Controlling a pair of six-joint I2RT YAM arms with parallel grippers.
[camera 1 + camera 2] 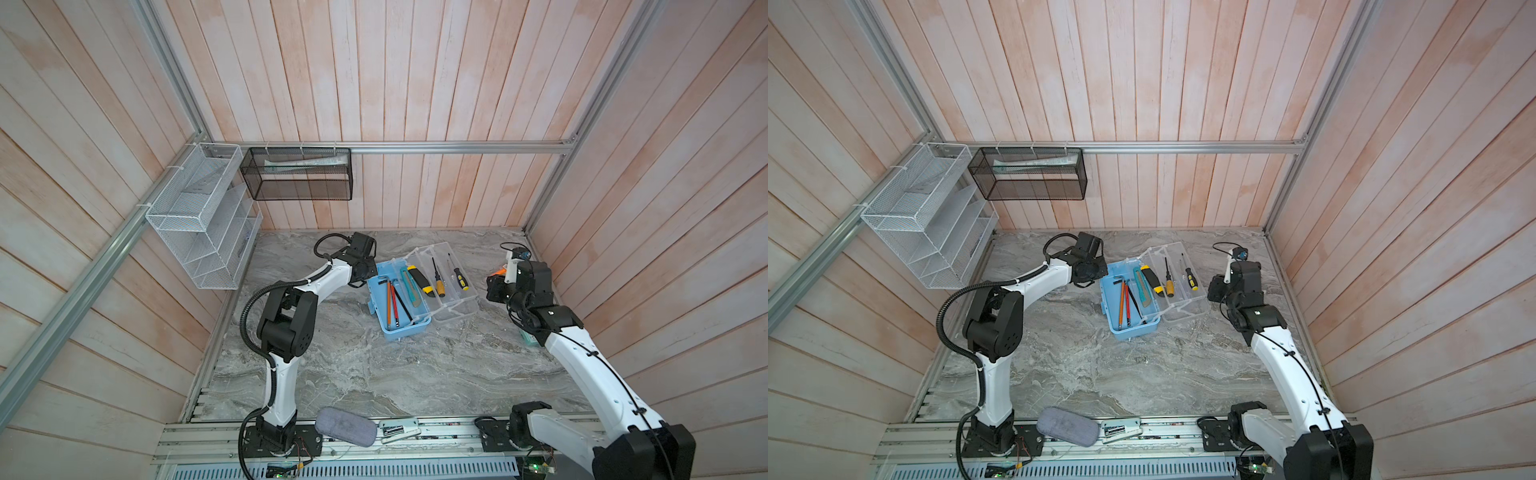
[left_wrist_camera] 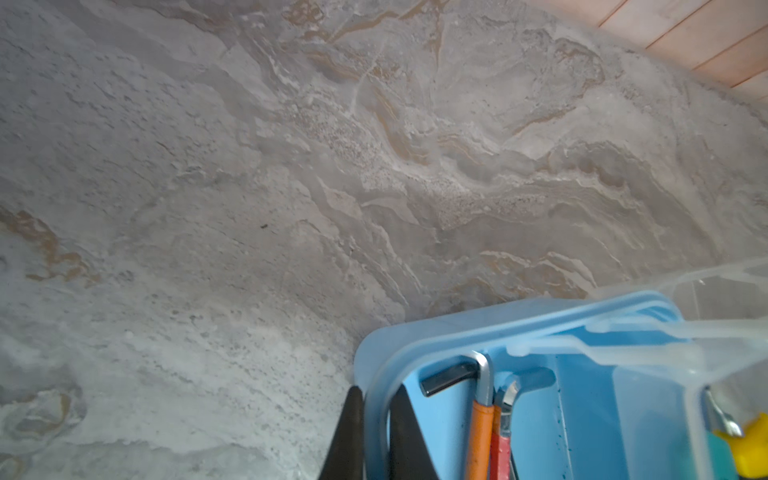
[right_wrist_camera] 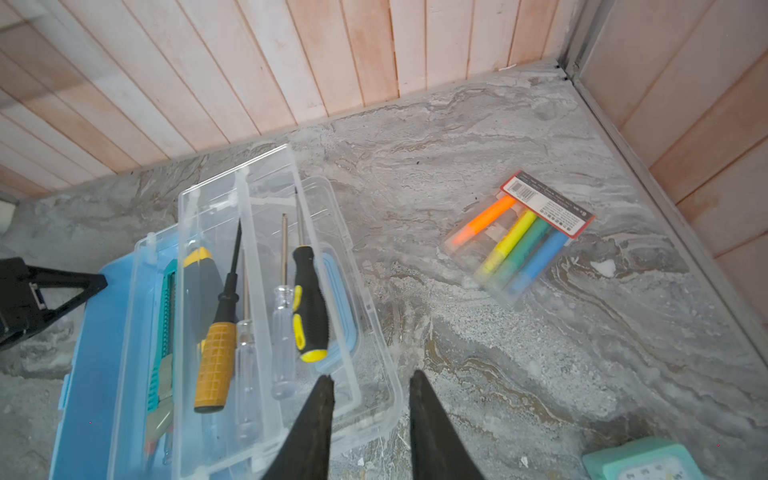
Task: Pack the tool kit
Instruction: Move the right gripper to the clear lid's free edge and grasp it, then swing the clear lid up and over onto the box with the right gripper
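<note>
The tool kit (image 1: pixel 405 331) is sitting open toward the back of the marble table (image 1: pixel 374 386), between the two arms. Its clear lid (image 1: pixel 455 308) is lying folded out toward the right arm. Black and coloured hex keys (image 1: pixel 390 299) are lying in the blue base. The utility knife (image 1: pixel 419 279) and the screwdrivers (image 1: pixel 439 286) are resting in the clear half, though which layer is carrying them is hard to tell through the plastic.

The left gripper (image 2: pixel 377 392) is pinching the base wall at the corner nearest its arm, one finger inside and one outside. The wrist frame is cutting off the hex keys' long ends.

The right gripper (image 3: pixel 372 374) is hovering with its fingers spread over the lid's outer edge; contact cannot be judged. In both top views its wrist is hiding those fingers and most of the marker pack (image 3: pixel 519 232).

A grey pouch (image 1: pixel 345 426) is lying at the front rail. A teal item (image 3: pixel 640 461) is being cut off at the frame corner and cannot be identified.
</note>
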